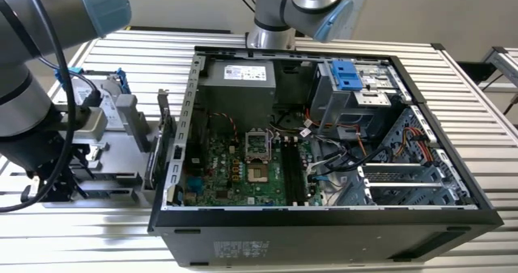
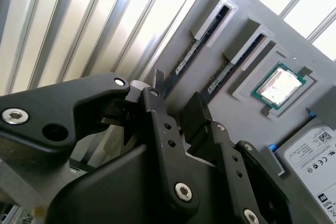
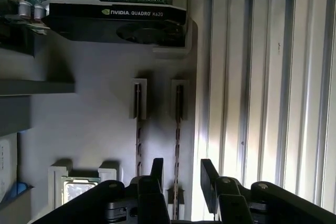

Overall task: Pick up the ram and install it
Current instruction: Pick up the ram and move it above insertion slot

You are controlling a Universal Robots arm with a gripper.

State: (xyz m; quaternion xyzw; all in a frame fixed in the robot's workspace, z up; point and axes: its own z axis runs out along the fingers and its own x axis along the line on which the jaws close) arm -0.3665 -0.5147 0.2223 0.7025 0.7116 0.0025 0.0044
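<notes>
- robot arm (image 1: 33,103): exterior view's left edge, reaching down over the holder.
- grey holder (image 1: 121,112): on the slatted metal table (image 1: 486,133), just beside the computer case, on the exterior view's left.
- gripper (image 3: 182,169) (image 2: 176,95): seen in both wrist views, low over the holder. black fingers (image 3: 209,174) are apart, one on each side of the ram and not clamped on it. whether either finger touches it cannot be told.
- the ram (image 3: 178,129): stands on its long edge in the holder slot nearest the holder's outer edge, between the fingers.
- second ram stick (image 3: 138,140): in the neighbouring slot, parallel to the ram and outside the fingers.
- processor chip (image 2: 278,85): flat in a square recess, near the second ram stick.
- hard drive (image 2: 310,156): at the holder's corner, beside the processor chip.
- graphics card (image 3: 115,22): at the holder's far end, beyond the slot ends.
- computer case (image 1: 324,218): centre of the exterior view, side open. green motherboard (image 1: 235,170) inside, with long black slots (image 1: 293,170) beside the socket.
- second arm base (image 1: 271,33): behind the case.
</notes>
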